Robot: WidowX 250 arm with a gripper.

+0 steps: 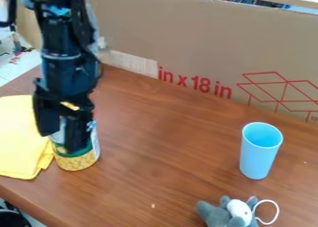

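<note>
Here, a labeled can (78, 161) is overlapped by the tool (61, 141) at left; whether it is pinched cannot be told. A yellow cloth (17, 140) is spread beside it, a blue cup (257, 157) seen far right.

We see a fairly bright scene under soft, diffuse light, though we cannot pin down its source. A faint, broad sheen lies over the worktop (168, 128). At the left, the yellow cloth (17, 133) comes out very bright, with little shading across its middle, while the black gripper (60, 140) sinks into deep tones. Shadows stay weak, and we find the far cardboard (186, 40) lit quite evenly.
</note>
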